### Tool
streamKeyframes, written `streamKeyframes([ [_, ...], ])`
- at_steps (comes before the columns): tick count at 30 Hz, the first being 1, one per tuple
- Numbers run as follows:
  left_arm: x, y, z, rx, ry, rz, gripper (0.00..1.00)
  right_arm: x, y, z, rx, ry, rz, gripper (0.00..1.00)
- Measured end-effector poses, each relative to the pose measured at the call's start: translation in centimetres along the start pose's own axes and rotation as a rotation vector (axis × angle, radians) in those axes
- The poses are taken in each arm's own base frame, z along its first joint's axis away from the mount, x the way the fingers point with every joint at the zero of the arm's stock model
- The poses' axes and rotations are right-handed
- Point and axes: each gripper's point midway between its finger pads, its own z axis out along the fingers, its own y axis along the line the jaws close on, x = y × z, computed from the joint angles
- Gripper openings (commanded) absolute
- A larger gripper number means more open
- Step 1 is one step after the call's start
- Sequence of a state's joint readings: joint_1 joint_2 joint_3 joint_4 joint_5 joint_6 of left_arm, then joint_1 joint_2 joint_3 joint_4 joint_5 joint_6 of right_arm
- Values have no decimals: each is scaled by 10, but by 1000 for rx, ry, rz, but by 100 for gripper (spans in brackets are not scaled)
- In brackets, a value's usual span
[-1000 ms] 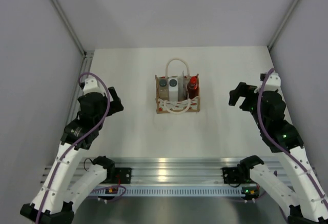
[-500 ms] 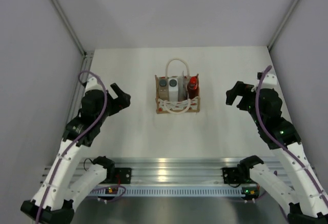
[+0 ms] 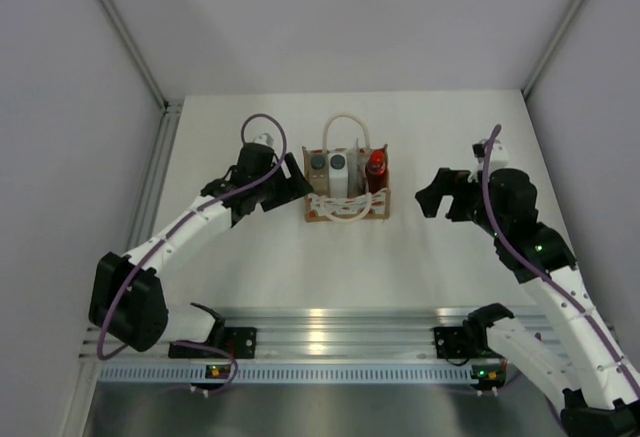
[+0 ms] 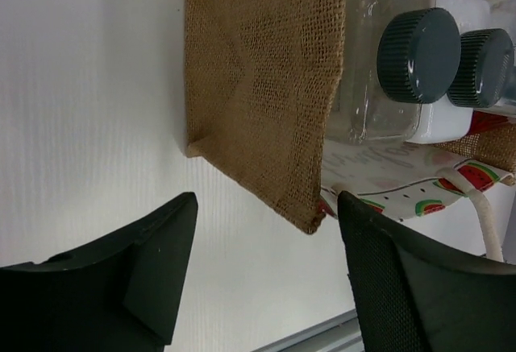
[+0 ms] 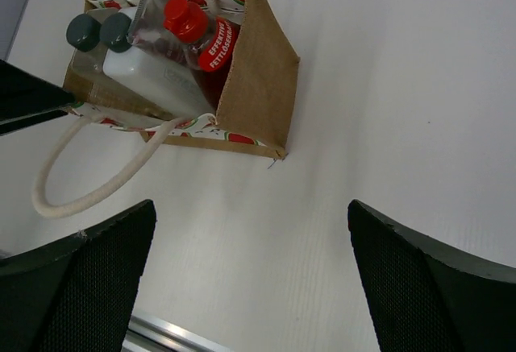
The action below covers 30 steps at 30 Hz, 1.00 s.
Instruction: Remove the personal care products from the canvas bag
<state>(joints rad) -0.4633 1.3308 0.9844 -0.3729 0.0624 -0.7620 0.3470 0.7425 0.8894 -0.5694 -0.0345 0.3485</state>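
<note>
The canvas bag (image 3: 346, 200) stands upright mid-table. It holds a clear bottle and a white bottle with dark grey caps (image 3: 318, 163), a pale tapered tube (image 3: 356, 169) and a slim red bottle (image 3: 376, 167). My left gripper (image 3: 296, 179) is open and empty, right beside the bag's left wall. In the left wrist view the burlap side (image 4: 266, 86) fills the space ahead of that gripper (image 4: 270, 231), with the caps (image 4: 418, 54) beyond. My right gripper (image 3: 432, 197) is open and empty, a short way right of the bag. The right wrist view shows the bag (image 5: 262, 86), red bottle (image 5: 193, 34) and tube (image 5: 153, 10) ahead of it (image 5: 251, 215).
Cream rope handles loop off the bag, one to the back (image 3: 345, 122) and one drooping over the front (image 3: 335, 214). An aluminium rail (image 3: 330, 322) runs along the near table edge. Grey walls close in on both sides.
My left arm has swung far to the right and forward, from the table's left side to the bag's left wall. My right gripper has moved a little left toward the bag.
</note>
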Motion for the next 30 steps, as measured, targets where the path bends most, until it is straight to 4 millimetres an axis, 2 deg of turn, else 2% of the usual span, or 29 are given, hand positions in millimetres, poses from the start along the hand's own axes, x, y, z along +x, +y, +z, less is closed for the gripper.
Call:
streamKeyframes([
  [1, 0, -1, 4, 3, 1, -2, 59, 1, 3, 0, -16, 5, -1, 100],
  [6, 0, -10, 13, 22, -18, -1, 35, 8, 11, 4, -65, 48, -2, 98],
  [9, -3, -15, 14, 28, -41, 1, 17, 9, 19, 12, -96, 91, 5, 91],
  [11, -4, -16, 15, 28, -51, 0, 7, 0, 27, 22, -111, 114, 8, 86],
  [15, -3, -15, 18, 28, -53, -3, 0, -17, 49, 46, -128, 146, -10, 80],
  [19, -2, -18, 19, 32, -54, -5, 0, -33, 68, 80, -87, 164, -54, 74],
  [21, -1, -19, 19, 36, -54, -10, 0, -37, 75, 97, -54, 168, -79, 65],
  [28, -1, -21, 20, 28, -63, -30, 0, -30, 66, 139, 79, 210, -118, 50],
  [30, 0, -21, 20, 26, -65, -32, 0, -28, 63, 148, 108, 216, -126, 50],
])
